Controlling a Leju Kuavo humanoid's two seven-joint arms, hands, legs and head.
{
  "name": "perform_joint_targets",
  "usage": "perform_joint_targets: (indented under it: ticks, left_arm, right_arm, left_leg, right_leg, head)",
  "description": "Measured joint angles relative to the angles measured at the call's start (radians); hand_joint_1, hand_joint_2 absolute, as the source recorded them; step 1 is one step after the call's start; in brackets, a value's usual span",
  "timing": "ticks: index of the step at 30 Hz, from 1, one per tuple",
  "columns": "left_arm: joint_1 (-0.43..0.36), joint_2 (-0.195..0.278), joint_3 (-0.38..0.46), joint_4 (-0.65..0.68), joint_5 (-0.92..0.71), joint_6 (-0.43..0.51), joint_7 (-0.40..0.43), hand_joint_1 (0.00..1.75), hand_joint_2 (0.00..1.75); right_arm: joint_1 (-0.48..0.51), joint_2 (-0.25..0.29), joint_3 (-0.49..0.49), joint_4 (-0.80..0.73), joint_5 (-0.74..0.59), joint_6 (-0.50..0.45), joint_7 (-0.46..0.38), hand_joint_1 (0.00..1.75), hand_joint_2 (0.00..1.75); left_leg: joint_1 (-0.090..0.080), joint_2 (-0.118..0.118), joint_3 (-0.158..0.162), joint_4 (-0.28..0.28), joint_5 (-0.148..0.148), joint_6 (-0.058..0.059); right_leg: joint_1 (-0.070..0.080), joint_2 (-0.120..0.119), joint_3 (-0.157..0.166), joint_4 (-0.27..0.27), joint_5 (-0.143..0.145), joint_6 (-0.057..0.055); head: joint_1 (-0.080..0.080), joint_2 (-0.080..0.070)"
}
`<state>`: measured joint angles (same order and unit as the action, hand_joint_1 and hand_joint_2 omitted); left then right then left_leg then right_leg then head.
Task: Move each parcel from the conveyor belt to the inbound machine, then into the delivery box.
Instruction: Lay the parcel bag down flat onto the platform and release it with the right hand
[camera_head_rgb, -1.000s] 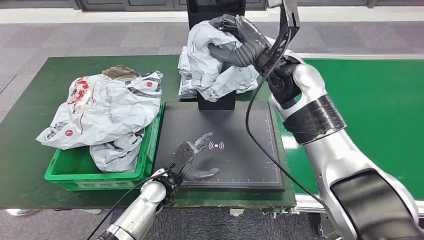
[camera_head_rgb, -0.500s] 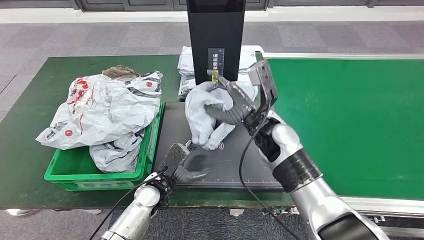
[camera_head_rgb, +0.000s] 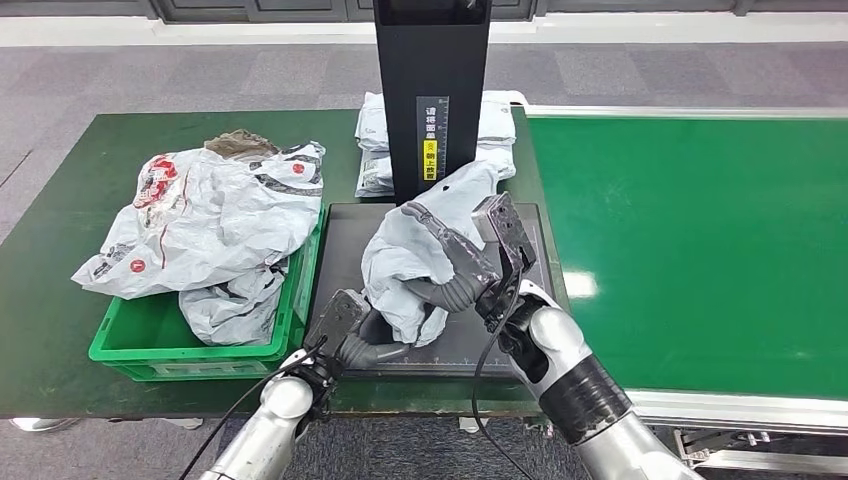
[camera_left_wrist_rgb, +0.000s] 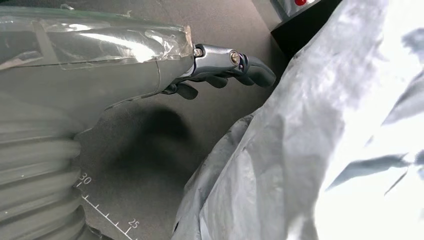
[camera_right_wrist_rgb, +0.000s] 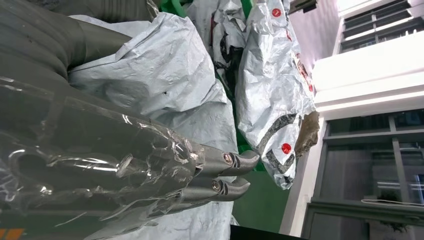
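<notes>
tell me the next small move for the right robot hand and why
Probably let go of the grey parcel. The right robot hand grips it with its lower edge already on the black scanner plate, and the left robot hand rests on the plate at the parcel's edge, placed to take it toward the green box.

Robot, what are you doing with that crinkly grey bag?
The right hand grips a grey parcel and holds it on the black scanner plate in front of the dark post. The left hand rests on the plate beside the parcel, fingers open. The green box on the left already holds other parcels, so this one goes there later.
</notes>
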<state>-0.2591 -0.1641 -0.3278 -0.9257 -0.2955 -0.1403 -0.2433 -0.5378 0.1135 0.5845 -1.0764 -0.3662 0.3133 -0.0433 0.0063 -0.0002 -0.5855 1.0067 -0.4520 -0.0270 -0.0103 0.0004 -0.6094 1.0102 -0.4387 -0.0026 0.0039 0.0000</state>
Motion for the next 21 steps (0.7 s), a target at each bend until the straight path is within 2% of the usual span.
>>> perform_joint_targets:
  ticks: [3,13,14,17,18,21]
  left_arm:
    - [0.004,0.001,0.006,-0.005,-0.004,0.002,0.003,0.00,1.75]
    - [0.039,0.006,0.021,-0.026,-0.008,0.018,0.010,0.00,1.75]
    - [0.044,0.006,0.024,-0.029,-0.007,0.021,0.010,0.00,1.75]
    - [0.054,0.007,0.027,-0.038,-0.007,0.025,0.011,0.00,1.75]
    - [0.055,0.007,0.027,-0.041,-0.007,0.026,0.012,0.10,1.75]
    - [0.059,0.007,0.027,-0.052,0.009,0.026,0.013,1.41,1.75]
  right_arm:
    - [0.021,-0.002,0.000,-0.014,0.022,-0.002,-0.001,0.00,1.75]
    - [0.187,-0.015,-0.001,-0.078,0.054,-0.007,-0.037,0.00,1.75]
    - [0.200,-0.016,-0.002,-0.083,0.061,-0.010,-0.038,0.00,1.31]
    - [0.227,-0.017,-0.008,-0.092,0.092,-0.009,-0.036,0.00,1.31]
    - [0.230,-0.017,-0.011,-0.092,0.104,-0.011,-0.035,0.00,1.75]
    - [0.232,-0.017,-0.023,-0.092,0.127,-0.032,-0.035,0.00,1.75]
  left_leg:
    - [0.000,0.000,0.000,0.000,0.000,0.000]
    - [0.000,0.000,0.000,0.000,-0.001,0.000]
    - [0.000,0.000,0.000,0.000,-0.001,0.000]
    - [0.000,0.000,0.000,0.000,-0.001,0.000]
    - [0.000,0.000,0.000,0.000,-0.001,0.000]
    - [0.000,0.000,0.000,0.000,-0.001,0.000]
  right_leg:
    - [0.000,0.000,0.000,0.000,0.000,0.000]
    - [0.000,0.000,0.000,0.000,-0.001,0.000]
    - [0.000,0.000,0.000,0.000,-0.001,0.000]
    - [0.000,0.000,-0.001,0.000,-0.001,0.000]
    - [0.000,0.000,0.000,0.000,-0.001,0.000]
    - [0.000,0.000,0.000,0.000,-0.001,0.000]
  head:
    - [0.000,0.000]
    - [0.000,0.000]
    - [0.000,0.000]
    - [0.000,0.000]
    - [0.000,0.000]
    - [0.000,0.000]
